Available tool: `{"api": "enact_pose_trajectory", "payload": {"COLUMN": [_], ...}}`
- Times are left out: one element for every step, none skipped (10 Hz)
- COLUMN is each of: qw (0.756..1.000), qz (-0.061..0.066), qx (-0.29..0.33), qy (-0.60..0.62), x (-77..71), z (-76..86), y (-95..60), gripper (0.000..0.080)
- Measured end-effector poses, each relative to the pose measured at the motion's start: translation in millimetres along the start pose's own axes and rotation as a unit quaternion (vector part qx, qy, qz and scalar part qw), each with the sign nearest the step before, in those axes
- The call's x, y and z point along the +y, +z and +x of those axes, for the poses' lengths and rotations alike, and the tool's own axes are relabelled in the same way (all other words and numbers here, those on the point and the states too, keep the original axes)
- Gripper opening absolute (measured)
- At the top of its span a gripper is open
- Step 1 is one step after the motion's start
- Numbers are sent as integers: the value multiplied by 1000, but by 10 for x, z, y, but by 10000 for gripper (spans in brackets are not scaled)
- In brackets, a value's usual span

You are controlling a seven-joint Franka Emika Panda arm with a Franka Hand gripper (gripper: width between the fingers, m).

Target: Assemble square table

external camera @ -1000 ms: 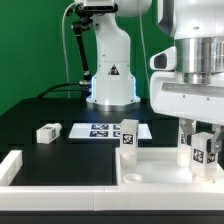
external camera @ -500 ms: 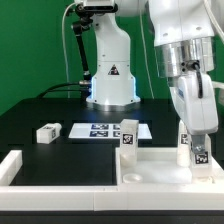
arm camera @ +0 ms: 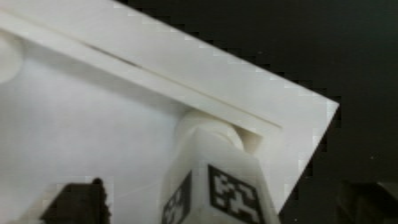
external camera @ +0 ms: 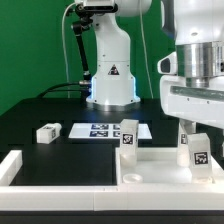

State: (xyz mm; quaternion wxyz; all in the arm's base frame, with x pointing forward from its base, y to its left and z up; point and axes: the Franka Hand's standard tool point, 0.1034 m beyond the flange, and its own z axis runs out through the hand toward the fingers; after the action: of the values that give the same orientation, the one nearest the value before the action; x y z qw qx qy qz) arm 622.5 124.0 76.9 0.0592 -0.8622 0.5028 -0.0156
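Wrist view: released over the tabletop (arm camera: 89,130) corner, gripper (arm camera: 222,205) fingers (arm camera: 79,200) spread clear either side of the upright leg (arm camera: 217,175) just below; empty round leg (external camera: 128,136) socket farther off.

Near leg (external camera: 197,150), far leg (external camera: 128,137) stand upright; tabletop (external camera: 155,165) between seemingly free.

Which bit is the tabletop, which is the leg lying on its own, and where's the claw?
Tabletop (external camera: 155,168): exterior view, bare floor inside its rim.
Lying leg (external camera: 46,132): exterior view, middle of the block.
Claw (external camera: 196,128): exterior view, midway between its fingertips.
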Motion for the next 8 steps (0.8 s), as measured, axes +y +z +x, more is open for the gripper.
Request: {"api": "enact_pose_trajectory", "payload": {"qw": [999,993,980,967,971,972,975,982], "qz": [0,-1,-2,1,2,2,3,4], "qx": [0,3,10,26,25,25,24,24], "qy": [-45,-120,-197,-252,-236,-232,-220,-189], "x": [1,11,13,-42,-42,-40,-41,-42], "z": [4,43,101,75,65,70,69,65], "y": [0,-5,-12,-9,-5,-6,-6,-5], "gripper": [648,649,649,649,649,649,516,376]}}
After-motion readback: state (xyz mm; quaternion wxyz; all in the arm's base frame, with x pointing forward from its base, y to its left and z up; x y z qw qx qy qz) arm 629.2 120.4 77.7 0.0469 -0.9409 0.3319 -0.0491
